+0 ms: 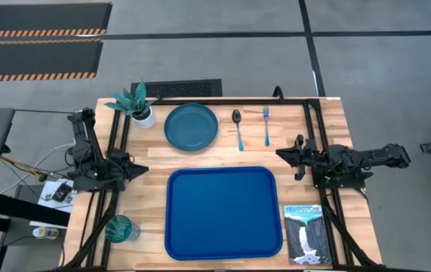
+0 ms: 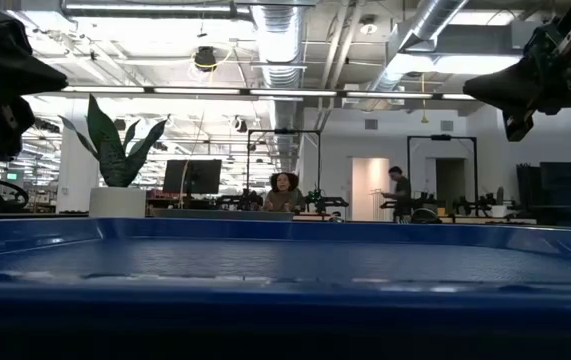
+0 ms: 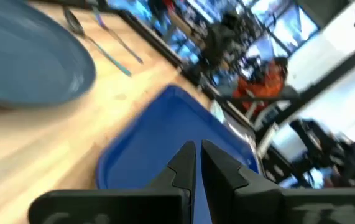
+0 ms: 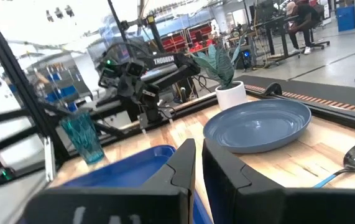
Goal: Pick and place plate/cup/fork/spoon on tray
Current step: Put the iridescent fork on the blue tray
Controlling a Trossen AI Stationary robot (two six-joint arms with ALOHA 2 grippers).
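We see the tray bare at the table's near side, with both arms raised at its flanks.

Cup stands left of the tray's near corner, a book lies right. Left gripper and right gripper hover with jaws nearly together, holding nothing. Beyond lie plate, spoon and fork, a potted plant at far left.
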